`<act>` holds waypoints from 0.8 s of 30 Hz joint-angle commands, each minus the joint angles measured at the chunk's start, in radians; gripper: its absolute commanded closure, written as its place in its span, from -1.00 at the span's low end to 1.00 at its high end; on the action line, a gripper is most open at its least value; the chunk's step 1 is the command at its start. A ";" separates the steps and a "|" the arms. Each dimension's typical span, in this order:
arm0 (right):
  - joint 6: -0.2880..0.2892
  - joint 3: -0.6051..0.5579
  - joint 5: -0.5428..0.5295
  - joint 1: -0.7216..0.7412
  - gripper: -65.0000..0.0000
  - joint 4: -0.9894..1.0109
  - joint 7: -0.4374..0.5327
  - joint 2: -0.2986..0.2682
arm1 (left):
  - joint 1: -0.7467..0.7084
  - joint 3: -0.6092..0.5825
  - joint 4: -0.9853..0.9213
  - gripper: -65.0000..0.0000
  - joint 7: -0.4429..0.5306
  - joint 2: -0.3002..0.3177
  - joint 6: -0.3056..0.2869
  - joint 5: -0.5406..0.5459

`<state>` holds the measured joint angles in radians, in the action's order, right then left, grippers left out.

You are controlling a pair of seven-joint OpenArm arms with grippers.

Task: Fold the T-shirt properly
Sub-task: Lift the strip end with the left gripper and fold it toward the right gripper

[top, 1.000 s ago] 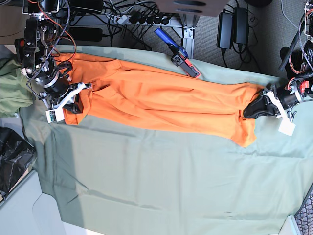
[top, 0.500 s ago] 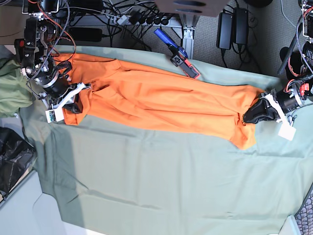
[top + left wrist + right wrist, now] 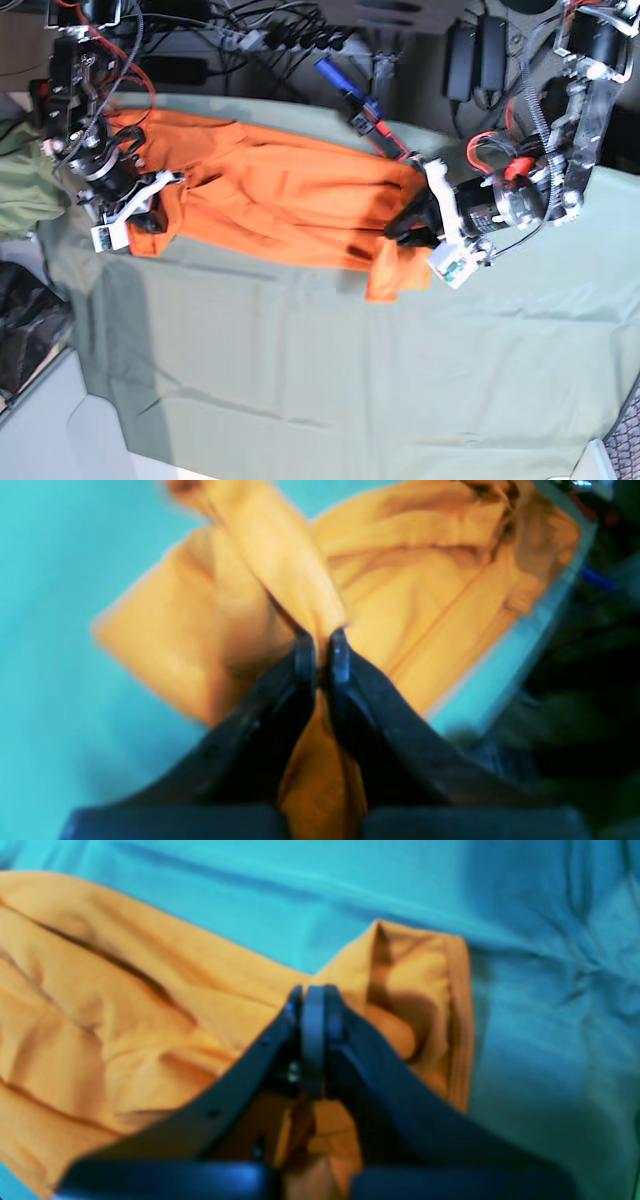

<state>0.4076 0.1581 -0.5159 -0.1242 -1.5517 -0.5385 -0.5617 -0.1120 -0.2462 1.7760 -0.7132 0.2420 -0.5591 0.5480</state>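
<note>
Both grippers clamped on the T-shirt — garment gathered on the sage green cloth

The T-shirt (image 3: 280, 205) lies across the upper half of the sage green cloth (image 3: 330, 370) in the base view, running from 9 o'clock toward 3 o'clock. The left gripper (image 3: 400, 228), at the garment's 3 o'clock end, has its jaws nearly together with an orange fold pinched between the tips — that end hangs bunched below it. The right gripper (image 3: 150, 215), at the 9 o'clock end, has its jaws pressed together on the fabric edge (image 3: 400, 1030).
</note>
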 commanded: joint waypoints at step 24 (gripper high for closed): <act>0.113 0.013 -0.029 0.010 1.00 -0.013 0.026 -0.017 | 0.101 -0.368 -0.083 1.00 0.102 -0.170 0.159 -0.410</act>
<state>0.4076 0.1581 -0.5331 -0.1242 -1.5517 -0.5354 -0.5617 -0.0235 -0.6144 1.6779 -0.6395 0.0830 -0.4038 0.1268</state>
